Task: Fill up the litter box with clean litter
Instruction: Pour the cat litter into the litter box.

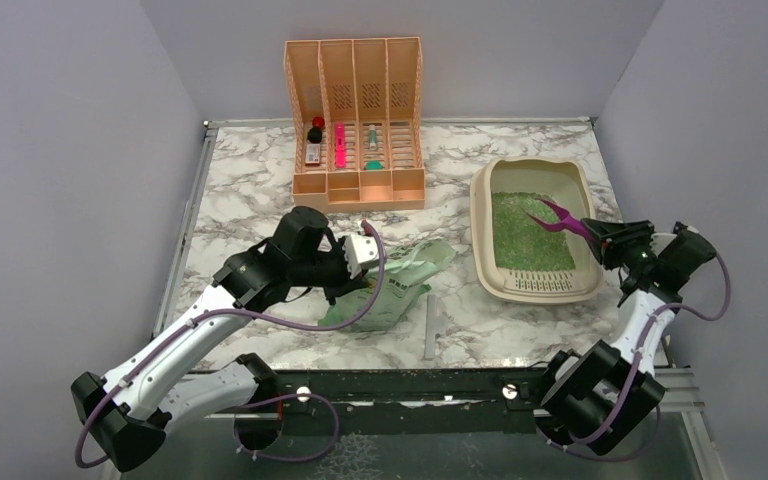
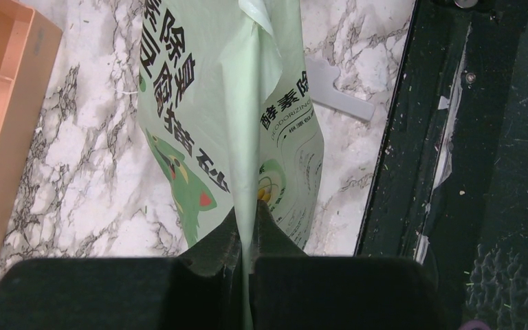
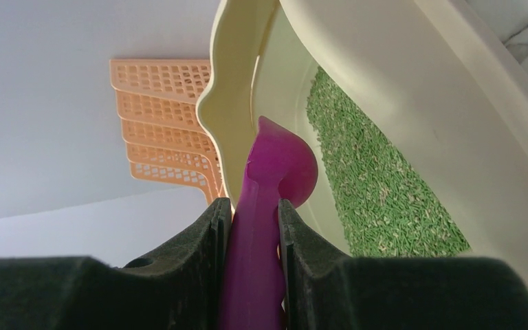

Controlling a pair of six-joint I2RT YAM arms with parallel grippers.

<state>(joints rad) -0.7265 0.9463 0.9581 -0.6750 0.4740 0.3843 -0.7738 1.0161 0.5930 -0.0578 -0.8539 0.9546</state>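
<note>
Top external, right side: right gripper point(image 1: 600, 232) clamping purple plastic scoop point(image 1: 560, 217) over beige plastic litter box point(image 1: 478, 225), risking flicking green granules point(image 1: 525, 235) out; left gripper point(image 2: 247, 227) pinching pale-green printed bag point(image 2: 199, 103), possibly slipping.

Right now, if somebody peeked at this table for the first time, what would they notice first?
Probably the beige litter box on the right of the table, with bright green litter inside, and the purple scoop the right claw holds over it. Next, the pale green bag pinched by the left claw near the front, and the peach organizer at the back.
</note>
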